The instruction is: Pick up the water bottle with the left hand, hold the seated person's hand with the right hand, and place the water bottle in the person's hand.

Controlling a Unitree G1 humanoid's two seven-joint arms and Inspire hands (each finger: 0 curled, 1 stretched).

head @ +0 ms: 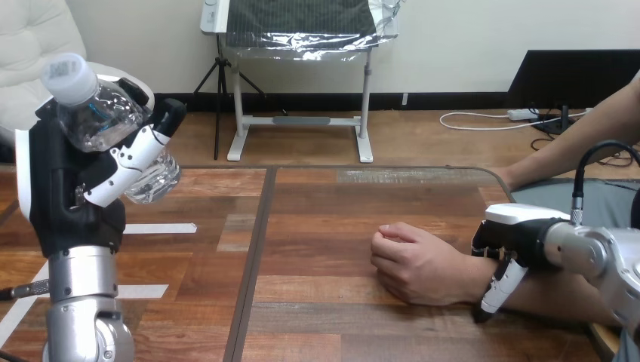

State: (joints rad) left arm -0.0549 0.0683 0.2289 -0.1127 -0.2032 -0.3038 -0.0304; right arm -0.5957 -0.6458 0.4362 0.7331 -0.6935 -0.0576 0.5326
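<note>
Above table [340, 226], left robot hand [75, 188] clasps water bottle [98, 113], seemingly tilted.

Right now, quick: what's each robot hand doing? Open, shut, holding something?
Left hand: fingers shut on the water bottle.
Right hand: fingers shut on the person's wrist.

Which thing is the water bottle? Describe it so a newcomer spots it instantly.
Start at the wooden table and look over its left side, where the robot's left hand is raised. The water bottle sits tilted in its curled fingers. It alone is clear plastic with a white cap.
</note>
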